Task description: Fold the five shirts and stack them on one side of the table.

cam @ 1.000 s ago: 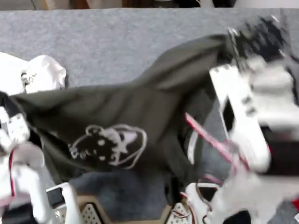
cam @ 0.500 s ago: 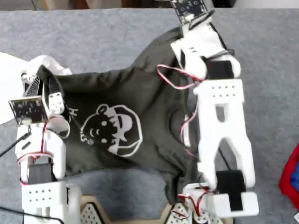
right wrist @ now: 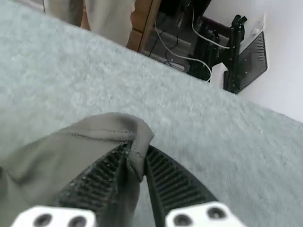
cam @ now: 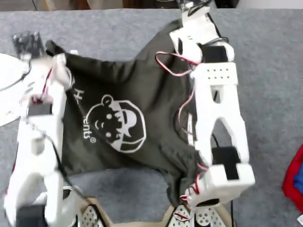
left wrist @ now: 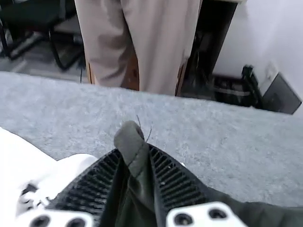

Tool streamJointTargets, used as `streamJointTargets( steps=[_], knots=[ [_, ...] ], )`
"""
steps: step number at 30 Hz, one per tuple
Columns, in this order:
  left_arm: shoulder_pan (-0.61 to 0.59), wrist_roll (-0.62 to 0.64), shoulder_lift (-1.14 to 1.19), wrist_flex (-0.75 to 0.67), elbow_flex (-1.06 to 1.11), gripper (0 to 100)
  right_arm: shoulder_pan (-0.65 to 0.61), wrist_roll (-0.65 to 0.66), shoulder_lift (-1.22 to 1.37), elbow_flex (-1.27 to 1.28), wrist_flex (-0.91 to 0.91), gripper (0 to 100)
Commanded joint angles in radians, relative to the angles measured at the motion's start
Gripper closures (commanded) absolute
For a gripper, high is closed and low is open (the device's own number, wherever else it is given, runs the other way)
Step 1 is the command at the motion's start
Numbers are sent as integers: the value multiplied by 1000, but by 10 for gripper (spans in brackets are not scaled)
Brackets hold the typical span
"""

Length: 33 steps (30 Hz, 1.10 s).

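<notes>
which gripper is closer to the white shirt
Left. The left gripper grips a corner of the dark shirt right beside the white shirt. The right gripper grips another corner, across the dark shirt from it.

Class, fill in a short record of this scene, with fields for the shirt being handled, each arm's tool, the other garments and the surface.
shirt in hand: dark green shirt with a white cartoon print, spread print-up
left arm: left tool shut on a corner of the shirt, next to the white shirt
right arm: left of the right tool fabric bunches; it is shut on a fold of the shirt's far edge
other garments: white shirt at the left edge; red and blue fabric at the right edge
surface: grey table cover
</notes>
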Motion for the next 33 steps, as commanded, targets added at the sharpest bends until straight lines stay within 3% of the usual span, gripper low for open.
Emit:
streamJointTargets(
  steps=[1,7,17,22,27,33],
  knots=[
    [2,12,225,-20,-255,980,-5,-15,101,-170,-74,993],
    [6,12,535,-5,-526,980,10,-12,346,-464,-115,993],
    [0,14,928,310,-1039,980,96,-6,860,-1142,-178,993],
    [5,14,1055,393,-1232,980,96,92,1023,-1320,-166,993],
    [-2,14,1141,523,-1366,980,88,98,1041,-1397,52,993],
    [-3,-44,1162,845,-1508,980,91,98,963,-1400,338,993]
  ],
)
